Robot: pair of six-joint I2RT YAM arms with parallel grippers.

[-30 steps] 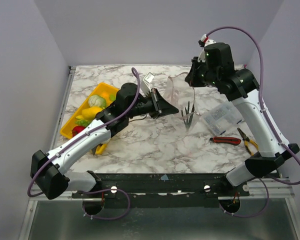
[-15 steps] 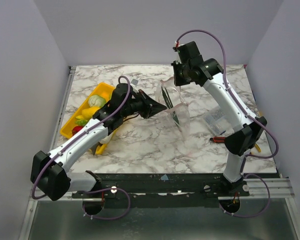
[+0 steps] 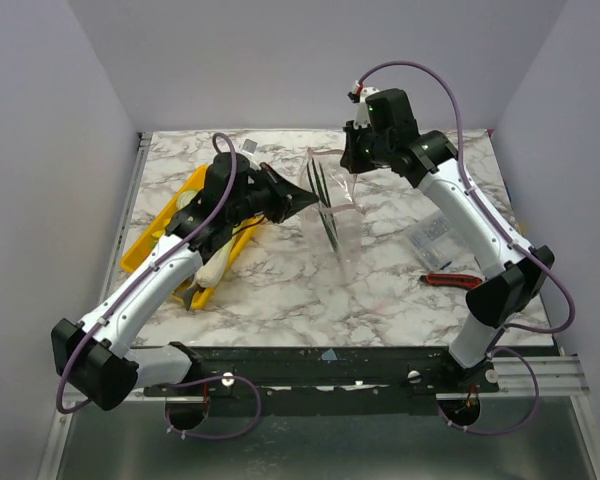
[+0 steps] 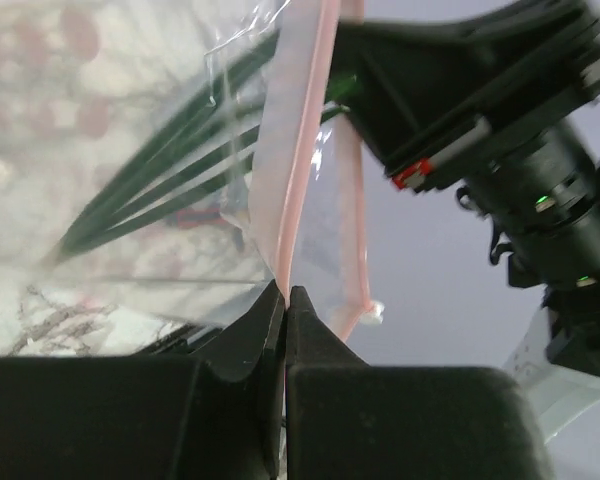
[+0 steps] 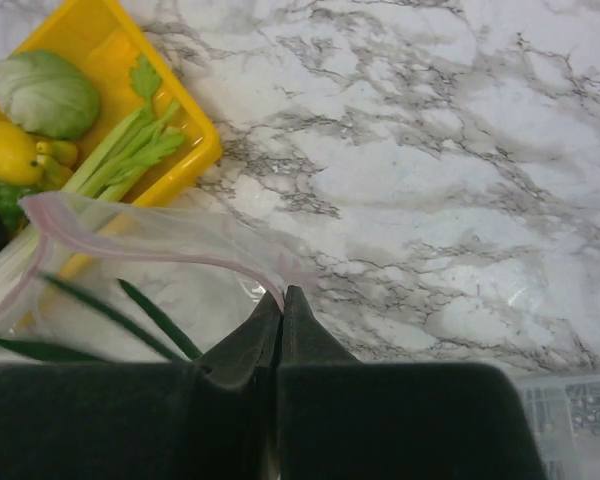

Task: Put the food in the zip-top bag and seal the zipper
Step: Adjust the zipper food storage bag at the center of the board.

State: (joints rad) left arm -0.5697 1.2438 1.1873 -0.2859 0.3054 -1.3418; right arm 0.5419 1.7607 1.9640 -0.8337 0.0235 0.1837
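The clear zip-top bag (image 3: 337, 232) hangs above the table between my two grippers, its mouth held up. Thin green stalks (image 3: 325, 195) lie inside it; they also show in the left wrist view (image 4: 160, 190). My left gripper (image 3: 310, 197) is shut on the pink zipper (image 4: 305, 130) at the bag's left end. My right gripper (image 3: 348, 168) is shut on the zipper (image 5: 140, 245) at the other end. The pale green round piece (image 5: 45, 93), the yellow oval (image 5: 5, 153) and a leafy green stalk (image 5: 120, 160) sit in the yellow tray (image 5: 195, 150).
The yellow tray (image 3: 140, 258) stands at the table's left side under my left arm. A small clear packet of grey bits (image 3: 435, 232) and a red-handled tool (image 3: 452, 281) lie on the right. The marble table top (image 3: 280, 290) spreads under the bag.
Both grippers have carried the bag to the left, the left one also towards the back. The green stalks now hang inside it. My right arm has stretched out to the left.
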